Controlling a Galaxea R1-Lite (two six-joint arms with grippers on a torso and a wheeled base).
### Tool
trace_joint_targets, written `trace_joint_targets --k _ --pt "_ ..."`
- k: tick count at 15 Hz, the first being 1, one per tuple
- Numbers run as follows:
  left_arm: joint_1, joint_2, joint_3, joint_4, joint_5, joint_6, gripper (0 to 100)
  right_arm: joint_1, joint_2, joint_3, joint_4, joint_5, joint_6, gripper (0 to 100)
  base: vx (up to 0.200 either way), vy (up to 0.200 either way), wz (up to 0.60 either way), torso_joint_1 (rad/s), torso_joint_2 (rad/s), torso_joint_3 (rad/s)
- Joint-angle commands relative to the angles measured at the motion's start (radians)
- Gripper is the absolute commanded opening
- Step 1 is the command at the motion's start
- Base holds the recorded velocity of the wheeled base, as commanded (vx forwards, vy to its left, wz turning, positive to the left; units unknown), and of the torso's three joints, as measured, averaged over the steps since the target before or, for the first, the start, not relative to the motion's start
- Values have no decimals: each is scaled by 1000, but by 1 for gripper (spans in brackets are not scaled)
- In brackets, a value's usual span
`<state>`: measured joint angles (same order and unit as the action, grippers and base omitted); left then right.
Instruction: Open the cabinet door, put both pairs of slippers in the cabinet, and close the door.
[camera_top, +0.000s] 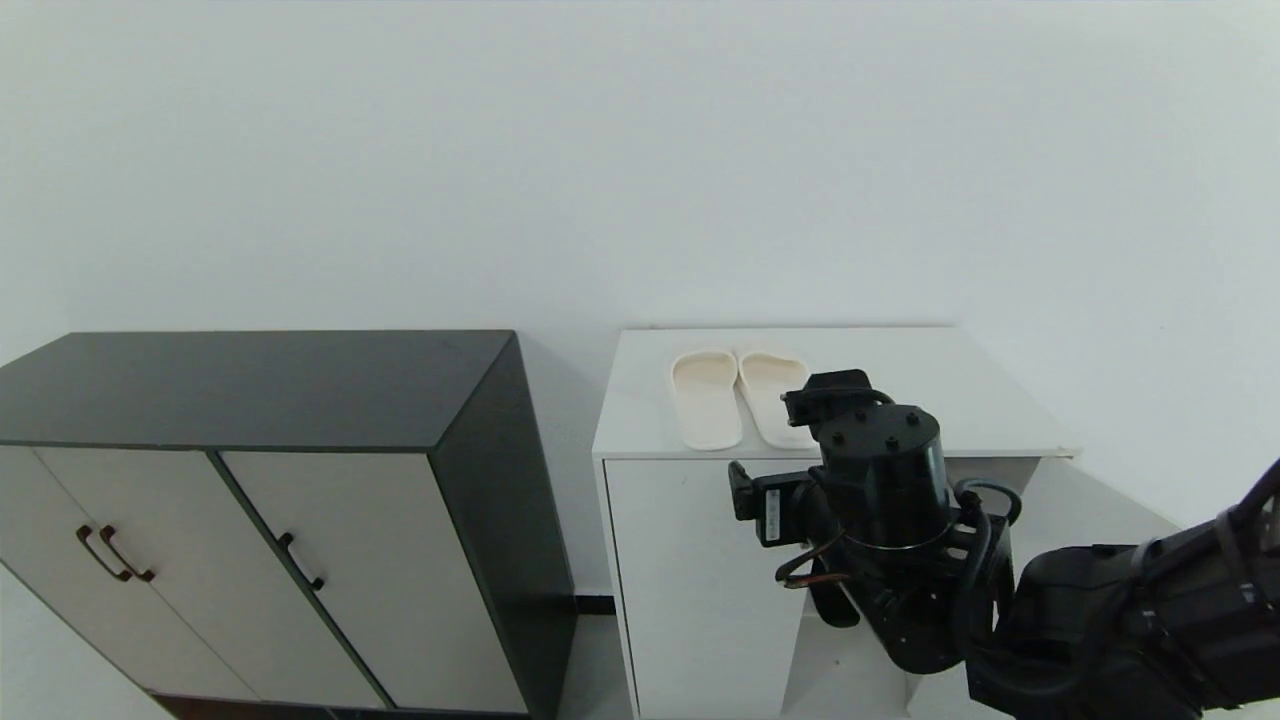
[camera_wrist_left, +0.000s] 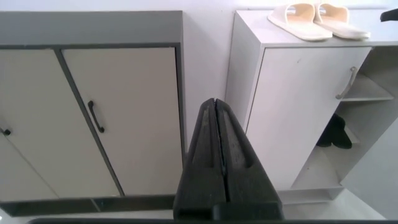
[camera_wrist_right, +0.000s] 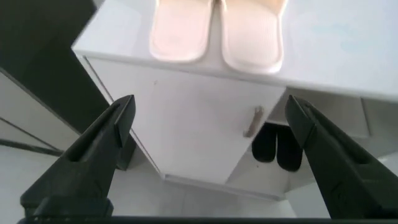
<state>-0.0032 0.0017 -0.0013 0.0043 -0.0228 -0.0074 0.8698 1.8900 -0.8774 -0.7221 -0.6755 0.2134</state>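
Observation:
A cream pair of slippers (camera_top: 740, 396) lies side by side on top of the white cabinet (camera_top: 690, 580). That cabinet's left door (camera_wrist_left: 298, 106) is closed, with a metal handle (camera_wrist_left: 346, 83) at its edge; the right half stands open and shows shelves. Inside, a black pair of slippers (camera_wrist_right: 278, 146) rests low down. My right gripper (camera_wrist_right: 209, 104) is open in front of the cabinet, level with its top edge, below the cream pair (camera_wrist_right: 217, 28) and holding nothing. My left gripper (camera_wrist_left: 216, 109) is shut and empty, held low and back from both cabinets.
A dark cabinet (camera_top: 250, 385) with pale closed doors and dark handles (camera_top: 300, 560) stands to the left of the white one, a narrow gap between them. A plain white wall runs behind both. Light floor lies in front.

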Motion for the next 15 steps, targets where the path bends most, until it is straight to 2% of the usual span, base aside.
trace_joint_targets --k 1,8,12,15 --pt "0 1 0 0 0 0 0 -3 9 -3 0 1 1 100 200 0 0 -22 -2 12" --pt "0 1 0 0 0 0 0 -15 73 -15 -23 11 18 100 200 0 0 9 3 -1" --pt "0 1 1 0 0 0 0 -28 181 -31 -146 42 11 100 0 0 0 0 0 0" --pt "0 1 1 0 0 0 0 -38 205 -84 -148 53 1 100 0 0 0 0 0 0"
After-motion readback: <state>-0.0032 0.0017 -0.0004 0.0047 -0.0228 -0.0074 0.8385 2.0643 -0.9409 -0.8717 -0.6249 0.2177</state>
